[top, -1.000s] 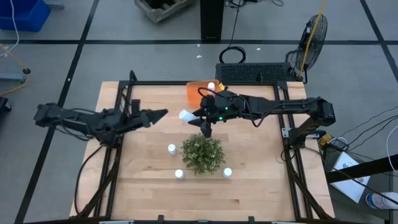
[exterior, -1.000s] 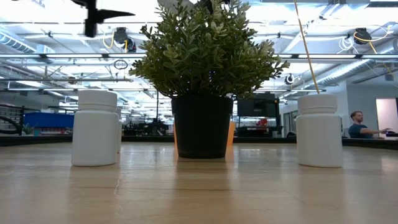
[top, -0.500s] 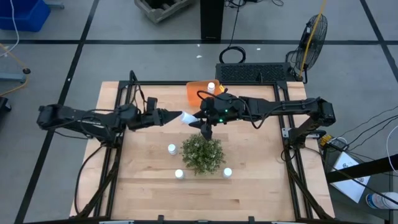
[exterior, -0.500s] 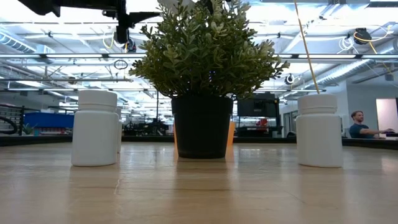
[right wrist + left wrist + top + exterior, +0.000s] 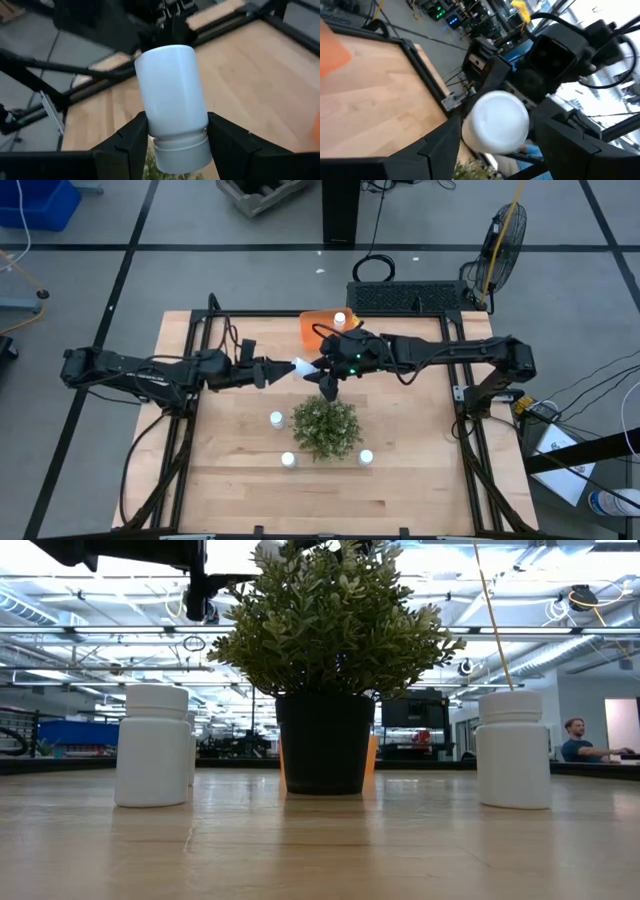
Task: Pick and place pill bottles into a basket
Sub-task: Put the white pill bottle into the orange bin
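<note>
A white pill bottle (image 5: 301, 366) is held level in the air above the table, just beyond the plant (image 5: 326, 428). My right gripper (image 5: 317, 368) is shut on it. My left gripper (image 5: 283, 369) is open, its fingers standing on either side of the bottle's flat bottom end (image 5: 495, 121). The orange basket (image 5: 316, 328) stands at the far edge with one bottle (image 5: 340, 319) in it. Three bottles stand upright on the table by the plant (image 5: 276, 419), (image 5: 288, 460), (image 5: 366, 457). My right gripper pinches the bottle between its two fingers (image 5: 127, 142) at the body's end next to the cap (image 5: 175, 131). The fingers come level from the table's right side, along the bottle. The bottle lies level, lifted clear, its bottom pointing toward the left arm. My left gripper has its fingers (image 5: 442, 145) close beside the bottle's bottom end; I cannot tell whether they touch it.
The potted plant (image 5: 330, 660) stands mid-table, just on the near side of both grippers. In the low view two bottles (image 5: 152, 745), (image 5: 513, 748) flank its pot. A black frame runs around the table's edges (image 5: 190, 350). A person sits in the room beyond (image 5: 574, 737).
My left gripper has gone toward the table's right edge, up to the bottle held by my right gripper, and its open fingers now stand around the bottle's bottom end. The bottle has stayed where it was.
</note>
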Robot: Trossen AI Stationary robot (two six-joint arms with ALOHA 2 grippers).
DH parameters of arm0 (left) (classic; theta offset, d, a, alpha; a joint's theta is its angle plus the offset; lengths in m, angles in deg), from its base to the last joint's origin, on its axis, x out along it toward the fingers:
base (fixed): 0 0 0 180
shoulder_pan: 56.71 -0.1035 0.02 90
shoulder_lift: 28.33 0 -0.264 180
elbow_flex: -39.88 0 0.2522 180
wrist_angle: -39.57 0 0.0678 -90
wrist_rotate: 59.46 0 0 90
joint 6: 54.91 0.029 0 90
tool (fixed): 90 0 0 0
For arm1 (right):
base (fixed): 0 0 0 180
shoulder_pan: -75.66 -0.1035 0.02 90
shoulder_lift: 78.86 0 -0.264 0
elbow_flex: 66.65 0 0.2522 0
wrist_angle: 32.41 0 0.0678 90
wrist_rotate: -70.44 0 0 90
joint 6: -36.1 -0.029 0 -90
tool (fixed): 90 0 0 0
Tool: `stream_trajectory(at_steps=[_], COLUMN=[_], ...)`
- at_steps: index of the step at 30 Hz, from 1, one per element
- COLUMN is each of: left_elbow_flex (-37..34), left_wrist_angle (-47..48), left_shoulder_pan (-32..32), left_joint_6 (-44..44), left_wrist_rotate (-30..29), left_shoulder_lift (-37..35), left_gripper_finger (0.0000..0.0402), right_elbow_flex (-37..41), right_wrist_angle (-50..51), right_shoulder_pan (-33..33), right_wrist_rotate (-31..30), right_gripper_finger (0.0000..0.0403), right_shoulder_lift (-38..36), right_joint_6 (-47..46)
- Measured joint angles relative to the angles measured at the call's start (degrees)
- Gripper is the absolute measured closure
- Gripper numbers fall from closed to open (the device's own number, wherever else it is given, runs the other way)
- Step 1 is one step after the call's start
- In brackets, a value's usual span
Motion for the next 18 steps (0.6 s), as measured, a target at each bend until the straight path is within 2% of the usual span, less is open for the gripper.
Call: stream_trajectory(at_steps=[6, 11, 18], left_elbow_flex=[0.0, 0.0, 0.0], left_wrist_angle=[1.18, 2.9, 3.99], left_shoulder_pan=[0.0, -0.52, -0.63], left_joint_6=[1.21, 1.83, 4.45], left_wrist_rotate=[0.8, 3.81, 5.16], left_shoulder_lift=[0.04, 0.05, 0.68], left_gripper_finger=[0.0146, 0.0147, 0.0147], right_elbow_flex=[0.04, 0.03, 0.04], right_wrist_angle=[-1.1, -1.56, -3.28], right_shoulder_pan=[0.48, 0.39, 1.06], right_wrist_rotate=[2.83, 3.09, 3.5], right_gripper_finger=[0.0236, 0.0236, 0.0236], right_shoulder_lift=[1.33, 2.36, 2.34], right_joint_6=[-1.05, -1.29, -1.71])
